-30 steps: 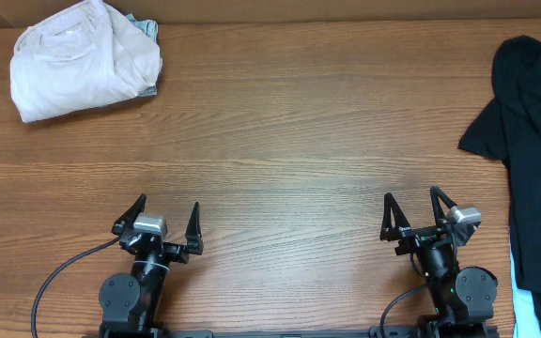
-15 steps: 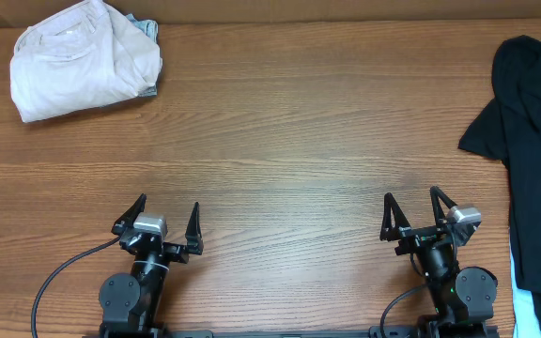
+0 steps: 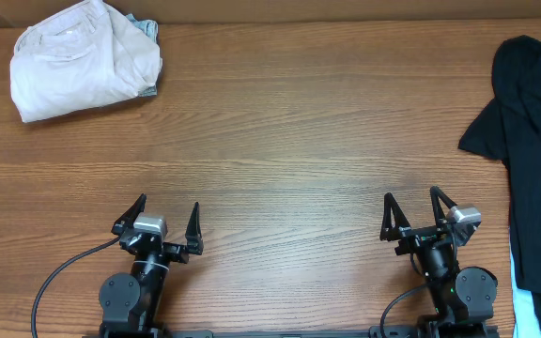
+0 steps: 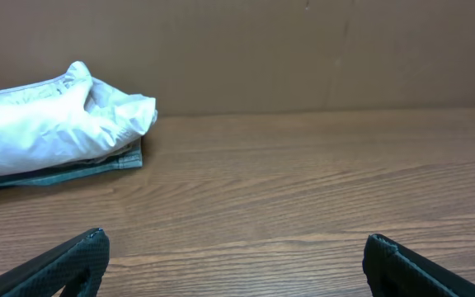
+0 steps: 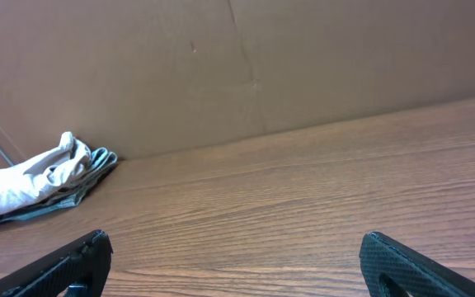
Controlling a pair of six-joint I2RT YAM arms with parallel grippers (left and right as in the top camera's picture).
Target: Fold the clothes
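A white and blue cloth bundle hugs the far-left edge; left claw (image 3: 168,205) and right claw (image 3: 410,195) gape empty.

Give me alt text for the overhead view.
The left gripper and right gripper sit open and empty at the near edge of a wooden table. A bundled white and blue cloth lies at the far left corner, and a black garment lies along the right side.
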